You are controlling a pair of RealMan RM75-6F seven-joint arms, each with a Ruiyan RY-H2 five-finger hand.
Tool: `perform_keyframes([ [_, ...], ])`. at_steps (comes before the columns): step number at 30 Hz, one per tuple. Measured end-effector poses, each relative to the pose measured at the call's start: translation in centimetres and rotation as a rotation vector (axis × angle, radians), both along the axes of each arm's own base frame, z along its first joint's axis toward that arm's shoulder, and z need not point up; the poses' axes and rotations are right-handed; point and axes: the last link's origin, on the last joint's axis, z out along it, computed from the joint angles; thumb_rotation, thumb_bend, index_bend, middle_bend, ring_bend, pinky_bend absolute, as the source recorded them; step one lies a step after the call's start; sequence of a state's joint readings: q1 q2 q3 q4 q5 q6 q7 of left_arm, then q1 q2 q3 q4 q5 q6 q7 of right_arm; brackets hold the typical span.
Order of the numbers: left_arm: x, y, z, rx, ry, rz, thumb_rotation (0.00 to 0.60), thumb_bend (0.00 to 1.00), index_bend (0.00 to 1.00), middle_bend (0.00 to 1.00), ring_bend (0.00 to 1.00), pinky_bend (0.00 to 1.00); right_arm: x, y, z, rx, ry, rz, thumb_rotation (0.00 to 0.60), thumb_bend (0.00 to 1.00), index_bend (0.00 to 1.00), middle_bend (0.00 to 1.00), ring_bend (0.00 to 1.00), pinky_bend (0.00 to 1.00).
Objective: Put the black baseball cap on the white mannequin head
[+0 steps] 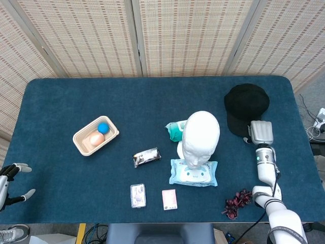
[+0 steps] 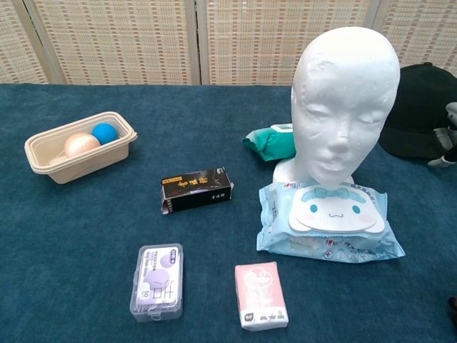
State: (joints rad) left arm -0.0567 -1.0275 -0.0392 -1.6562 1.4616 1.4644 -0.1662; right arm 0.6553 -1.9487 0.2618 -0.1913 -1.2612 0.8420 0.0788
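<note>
The black baseball cap (image 1: 246, 107) lies on the table's far right, also visible behind the mannequin in the chest view (image 2: 421, 107). The white mannequin head (image 1: 200, 136) stands upright mid-table, facing me (image 2: 345, 100). My right hand (image 1: 261, 133) is low, palm down, at the cap's near brim. Its fingertips (image 2: 448, 136) show spread at the chest view's right edge, holding nothing that I can see. My left hand (image 1: 9, 182) hangs off the table's near-left corner, fingers apart and empty.
A wet-wipes pack (image 2: 325, 221) lies at the mannequin's base and a green pouch (image 2: 271, 141) behind it. A beige tray (image 1: 80, 143) holds an orange and a blue ball. A black box (image 1: 146, 156), clear case (image 1: 137, 195), pink tissue pack (image 1: 169, 199) and dark red sprig (image 1: 238, 201) lie nearer.
</note>
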Motion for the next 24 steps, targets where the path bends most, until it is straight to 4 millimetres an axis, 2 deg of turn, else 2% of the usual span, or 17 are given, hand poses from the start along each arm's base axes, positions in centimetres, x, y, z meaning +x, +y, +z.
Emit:
perform_keyframes([
  [12, 0.0, -0.1, 0.0, -0.006, -0.006, 0.001, 0.6, 0.12, 0.38, 0.29, 0.26, 0.41, 0.7, -0.6, 0.1, -0.028, -0.005, 0.003, 0.6, 0.0, 0.77, 0.82, 0.57, 0.68],
  [19, -0.1, -0.2, 0.1, -0.005, -0.011, 0.004, 0.6, 0.12, 0.38, 0.29, 0.26, 0.41, 1.1, -0.8, 0.2, -0.05, -0.012, 0.026, 0.6, 0.0, 0.63, 0.75, 0.52, 0.68],
  [24, -0.2, -0.3, 0.1, -0.008, -0.011, 0.003, 0.6, 0.12, 0.38, 0.29, 0.26, 0.41, 1.7, -0.9, 0.7, -0.081, -0.028, 0.061, 0.6, 0.0, 0.61, 0.68, 0.46, 0.68],
])
